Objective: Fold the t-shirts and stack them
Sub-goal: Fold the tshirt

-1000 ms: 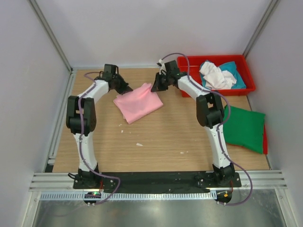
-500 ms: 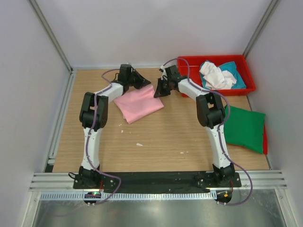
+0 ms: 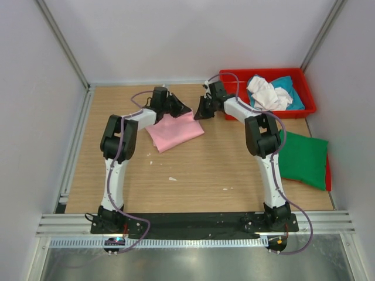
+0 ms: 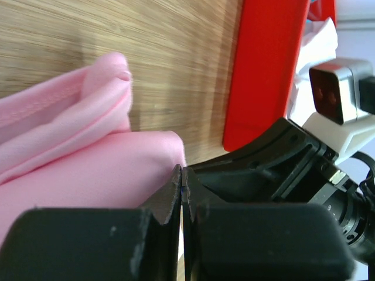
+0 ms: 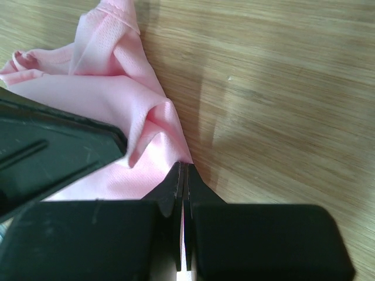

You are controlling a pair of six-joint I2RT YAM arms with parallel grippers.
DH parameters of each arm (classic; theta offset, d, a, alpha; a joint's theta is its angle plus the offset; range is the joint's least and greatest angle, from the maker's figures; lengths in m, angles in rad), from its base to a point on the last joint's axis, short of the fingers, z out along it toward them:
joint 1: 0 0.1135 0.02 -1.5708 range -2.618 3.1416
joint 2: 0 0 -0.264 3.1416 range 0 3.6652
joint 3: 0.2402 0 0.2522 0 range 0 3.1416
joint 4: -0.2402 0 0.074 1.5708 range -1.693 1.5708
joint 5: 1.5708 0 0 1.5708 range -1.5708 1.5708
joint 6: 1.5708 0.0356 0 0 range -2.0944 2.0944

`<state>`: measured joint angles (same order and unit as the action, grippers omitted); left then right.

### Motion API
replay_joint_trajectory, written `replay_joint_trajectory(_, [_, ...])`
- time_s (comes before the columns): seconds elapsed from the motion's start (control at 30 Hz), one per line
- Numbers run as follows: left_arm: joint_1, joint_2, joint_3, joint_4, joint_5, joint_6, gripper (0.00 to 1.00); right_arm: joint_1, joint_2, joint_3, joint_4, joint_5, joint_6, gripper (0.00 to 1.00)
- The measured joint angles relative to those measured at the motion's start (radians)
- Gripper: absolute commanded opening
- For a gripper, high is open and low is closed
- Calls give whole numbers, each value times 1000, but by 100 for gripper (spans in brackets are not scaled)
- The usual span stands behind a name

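The light pink t-shirt [image 3: 174,131] lies partly folded at the back middle of the table. My left gripper [image 3: 183,108] and right gripper [image 3: 199,111] meet at its far right corner, almost touching. In the left wrist view the jaws [image 4: 182,171] are shut with the pink cloth [image 4: 88,170] at their tip. In the right wrist view the jaws [image 5: 183,167] are shut on the shirt's bunched edge [image 5: 117,99]. A dark green t-shirt [image 3: 302,158] lies folded at the right edge. White [image 3: 266,93] and teal [image 3: 290,88] shirts lie crumpled in the red tray.
The red plastic tray [image 3: 234,79] stands at the back right, close to the right gripper, and shows in the left wrist view [image 4: 263,70]. Small white scraps [image 3: 171,178] lie on the wooden table. Grey walls enclose the back and sides.
My left gripper has swung right from the shirt's left corner to its right corner. The pink shirt is about as wide as before. The right gripper shifted slightly right.
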<state>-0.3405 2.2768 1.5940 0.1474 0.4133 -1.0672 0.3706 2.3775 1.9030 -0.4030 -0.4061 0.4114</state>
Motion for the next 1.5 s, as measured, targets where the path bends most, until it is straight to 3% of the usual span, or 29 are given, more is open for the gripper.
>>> replay_joint_trajectory(0.4, [-15, -11, 24, 20, 8, 11, 0, 0, 0, 1, 15, -1, 14, 1])
replay_joint_trajectory(0.67, [-26, -150, -100, 44, 10, 32, 0, 0, 0, 1, 22, 0, 35, 1])
replay_joint_trajectory(0.9, [-35, -130, -112, 51, 8, 52, 0, 0, 0, 1, 27, 0, 49, 1])
replay_joint_trajectory(1.2, [-36, 27, 33, -5, -47, 101, 0, 0, 0, 1, 29, 0, 63, 1])
replay_joint_trajectory(1.5, [-26, 82, 154, -94, -172, 182, 0, 0, 1, 1, 36, 0, 65, 1])
